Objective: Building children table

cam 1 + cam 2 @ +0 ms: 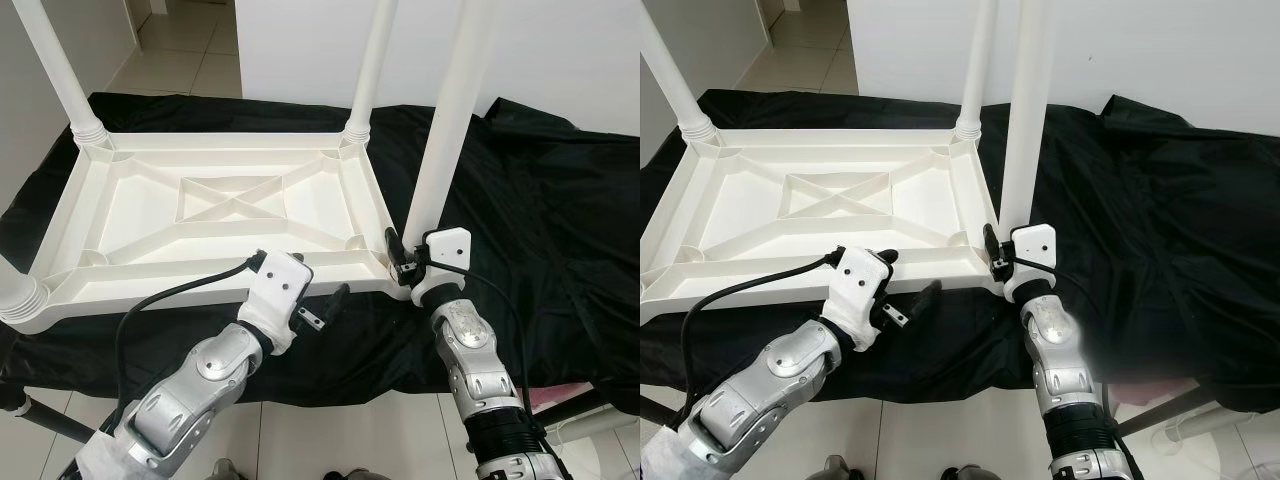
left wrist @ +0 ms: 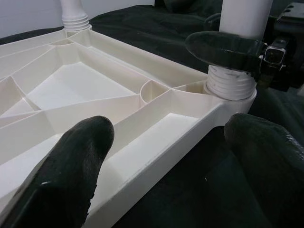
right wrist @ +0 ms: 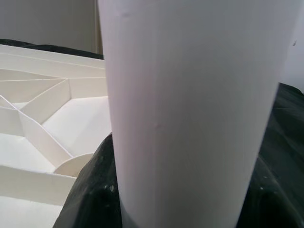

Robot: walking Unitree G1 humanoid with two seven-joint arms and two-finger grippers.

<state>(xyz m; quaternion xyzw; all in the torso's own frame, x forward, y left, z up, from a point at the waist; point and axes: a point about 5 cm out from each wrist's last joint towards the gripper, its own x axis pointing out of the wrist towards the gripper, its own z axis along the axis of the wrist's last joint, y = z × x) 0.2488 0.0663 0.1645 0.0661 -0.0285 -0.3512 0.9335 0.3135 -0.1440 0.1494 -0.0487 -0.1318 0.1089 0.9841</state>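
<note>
A white plastic children's table top [image 1: 215,210] lies upside down on a black cloth. Legs stand in its far-left [image 1: 60,70], far-right [image 1: 372,70] and near-left [image 1: 12,290] corners. A fourth white leg [image 1: 452,120] stands in the near-right corner socket [image 2: 230,85]. My right gripper [image 1: 408,262] is shut on this leg just above the socket, and its black fingers [image 3: 90,190] wrap the leg [image 3: 190,109]. My left gripper [image 1: 310,290] is open at the front rim [image 2: 156,156]. Its fingers [image 2: 71,166] straddle the rim without closing on it.
The black cloth [image 1: 540,220] covers the low work surface and spreads wide to the right. Tiled floor [image 1: 330,430] lies below the front edge. A white wall [image 1: 560,50] stands behind, with a doorway [image 1: 190,40] at the back left. Something pink [image 1: 560,395] shows at the lower right.
</note>
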